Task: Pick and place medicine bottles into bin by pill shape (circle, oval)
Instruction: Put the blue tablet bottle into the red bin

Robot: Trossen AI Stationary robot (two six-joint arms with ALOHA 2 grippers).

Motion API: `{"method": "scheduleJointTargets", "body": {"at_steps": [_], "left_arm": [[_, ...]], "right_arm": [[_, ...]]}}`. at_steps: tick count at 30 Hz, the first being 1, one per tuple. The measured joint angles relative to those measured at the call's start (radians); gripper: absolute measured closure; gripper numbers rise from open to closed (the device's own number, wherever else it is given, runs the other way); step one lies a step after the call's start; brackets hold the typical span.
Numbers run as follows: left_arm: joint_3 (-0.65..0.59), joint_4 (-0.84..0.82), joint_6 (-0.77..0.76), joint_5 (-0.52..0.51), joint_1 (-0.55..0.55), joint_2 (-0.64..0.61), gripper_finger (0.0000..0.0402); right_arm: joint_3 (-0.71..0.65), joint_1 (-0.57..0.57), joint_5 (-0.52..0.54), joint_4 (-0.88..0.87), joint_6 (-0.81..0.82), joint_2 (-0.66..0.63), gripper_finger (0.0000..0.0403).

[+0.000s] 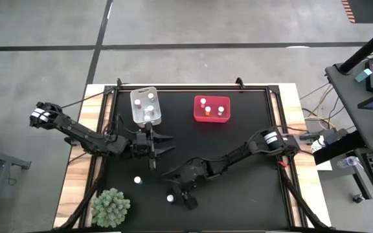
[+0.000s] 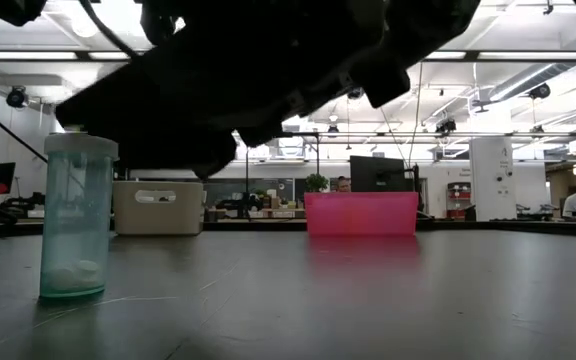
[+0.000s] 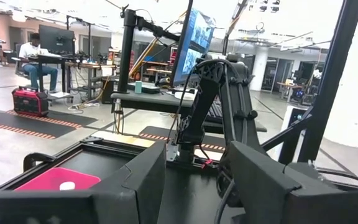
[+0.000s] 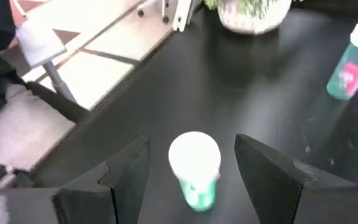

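Right gripper (image 4: 191, 180) hung over one upright bottle (image 4: 194, 168), fingers spread either side of it. Left gripper (image 1: 153, 144), fingers also apart and empty, waited near the clear bin (image 1: 145, 106).

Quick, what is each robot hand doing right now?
Left gripper: open, holding nothing.
Right gripper: open around a white-capped bottle, not gripping yet.

Looked like an open-plan robotics lab: desks with monitors (image 3: 194, 37) behind the table (image 1: 238, 136), ceiling strip lights (image 2: 528, 57), a seated person (image 3: 35, 53).
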Motion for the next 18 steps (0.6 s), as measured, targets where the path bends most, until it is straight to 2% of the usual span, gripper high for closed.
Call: {"method": "scheduleJointTargets", "body": {"at_steps": [18], "left_arm": [[0.000, 0.000, 0.000, 0.000, 0.000, 0.000, 0.0240]], "right_arm": [[-0.002, -0.005, -0.021, 0.030, 0.013, 0.029, 0.0179]]}}
